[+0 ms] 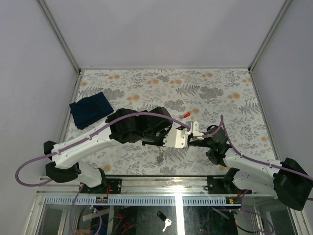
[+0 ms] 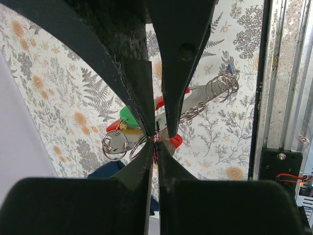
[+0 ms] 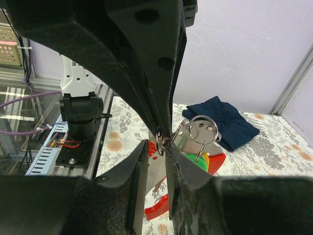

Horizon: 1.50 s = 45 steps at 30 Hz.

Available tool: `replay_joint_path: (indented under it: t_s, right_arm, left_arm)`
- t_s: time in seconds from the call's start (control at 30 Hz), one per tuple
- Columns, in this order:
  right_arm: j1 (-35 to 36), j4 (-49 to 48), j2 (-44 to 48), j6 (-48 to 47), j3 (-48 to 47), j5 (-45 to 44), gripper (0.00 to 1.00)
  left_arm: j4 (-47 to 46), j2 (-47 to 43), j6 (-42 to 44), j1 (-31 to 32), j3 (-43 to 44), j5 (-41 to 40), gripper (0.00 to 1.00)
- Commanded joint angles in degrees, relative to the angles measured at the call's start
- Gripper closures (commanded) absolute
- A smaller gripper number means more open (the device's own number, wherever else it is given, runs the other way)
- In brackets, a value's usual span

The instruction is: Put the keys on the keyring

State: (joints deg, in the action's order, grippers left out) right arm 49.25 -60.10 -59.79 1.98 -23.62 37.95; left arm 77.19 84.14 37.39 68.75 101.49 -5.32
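Observation:
The two grippers meet tip to tip above the middle of the table. My left gripper is shut on a thin wire ring of the keyring. From that ring hang a flat grey fob, a red strap, and keys with a green tag and a yellow tag. My right gripper faces it with a gap between its fingers. The small ring stands in that gap against one finger. A larger ring hangs just behind.
A folded dark blue cloth lies at the table's left. A small red piece shows just beyond the grippers, and small metal bits of the keyring hang below them. A key with a black tag lies below the table's front edge.

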Motion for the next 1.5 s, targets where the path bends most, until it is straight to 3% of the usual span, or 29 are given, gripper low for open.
replay_joint_path:
  t_s: [0.0, 0.53, 0.73, 0.9, 1.13, 1.47]
  right_arm:
    - [0.7, -5.4, 0.3, -0.3, -2.7, -1.7, 0.74]
    - [0.7, -5.8, -0.2, 0.5, -3.2, -2.0, 0.77]
    - [0.7, -5.5, -0.8, 1.1, -3.5, -1.6, 0.99]
    - [0.7, -2.9, 0.0, 1.7, -3.5, -3.3, 1.0]
    - [-0.3, -1.3, 1.8, 4.8, -3.8, -1.4, 1.0]
    - [-5.7, -13.4, 0.7, 17.7, -4.3, 2.9, 1.0]
  left_arm:
    - [-3.4, -0.1, 0.9, 0.2, 1.5, 0.5, 1.0]
    - [-3.4, 0.3, 1.2, 0.2, 1.6, 1.3, 1.0]
    - [-3.9, 0.0, 1.2, 0.2, 1.5, 1.3, 0.99]
    - [-6.5, -2.1, 1.1, 0.2, 0.1, 0.8, 0.86]
    - [-16.3, -10.4, -1.2, 0.2, -7.3, 3.4, 0.66]
    - [-48.7, -32.1, -11.1, -0.5, -31.9, 9.5, 0.58]
